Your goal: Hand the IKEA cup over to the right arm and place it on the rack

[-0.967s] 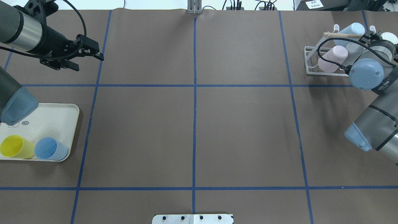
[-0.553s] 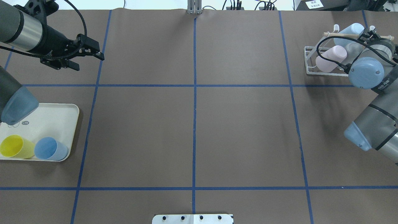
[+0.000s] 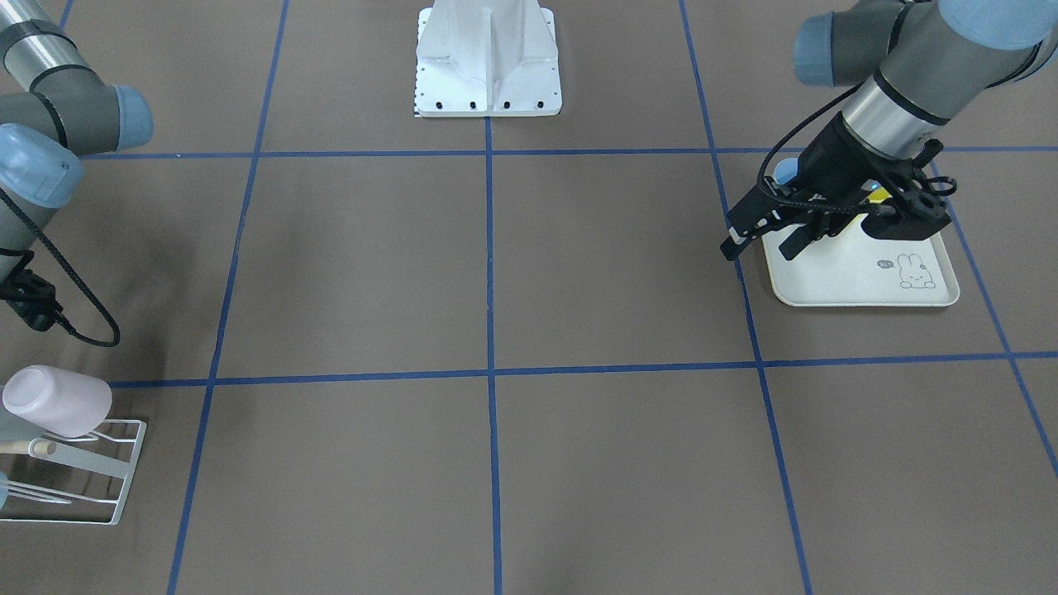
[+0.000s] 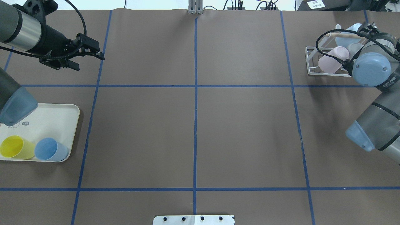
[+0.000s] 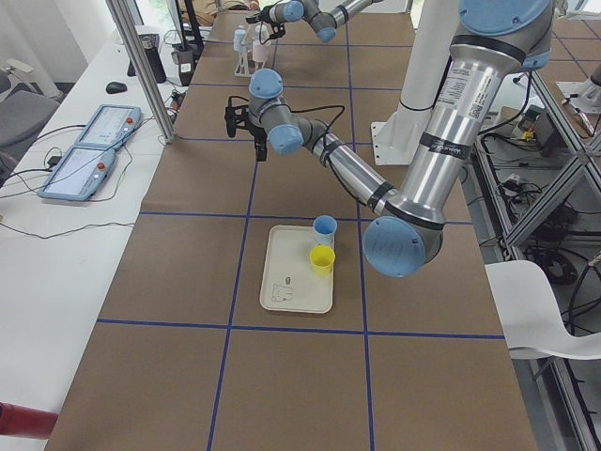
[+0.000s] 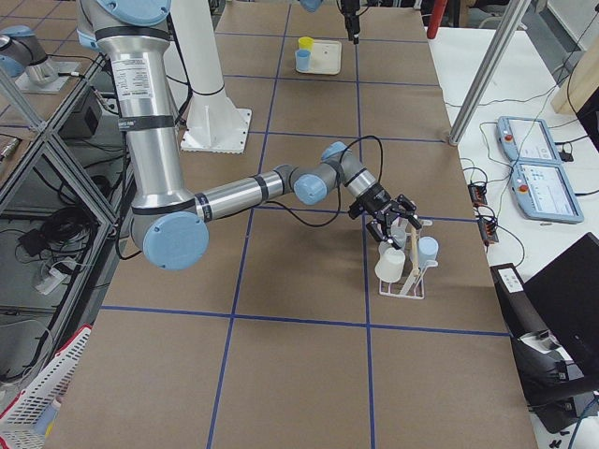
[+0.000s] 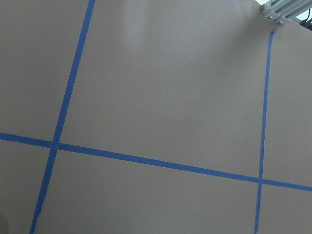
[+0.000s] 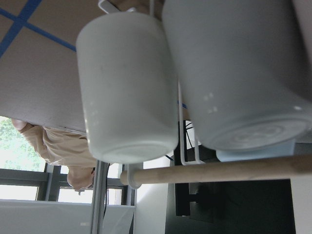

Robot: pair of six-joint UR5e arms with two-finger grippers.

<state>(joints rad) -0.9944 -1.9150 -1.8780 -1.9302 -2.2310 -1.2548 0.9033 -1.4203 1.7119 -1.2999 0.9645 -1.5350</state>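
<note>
We are finding the right gripper (image 6: 397,224) hidden behind its own wrist in the overhead view. We are seeing it from the right side camera, with its jaws open. The right arm (image 4: 370,69) is covering part of the rack (image 4: 308,62). In the front view the rack is running off the left edge, and the left gripper (image 3: 759,246) is hiding most of the yellow cup (image 3: 879,195) and blue cup (image 3: 783,170). The overhead view's left edge is cutting the tray (image 4: 56,122).

I record a cream rabbit-printed tray (image 4: 53,120) flat on the brown cover (image 4: 250,134), left side. Blue tape lines (image 4: 195,125) grid that cover. Two pendants (image 5: 77,174) lie on the adjoining white bench (image 5: 47,249).
</note>
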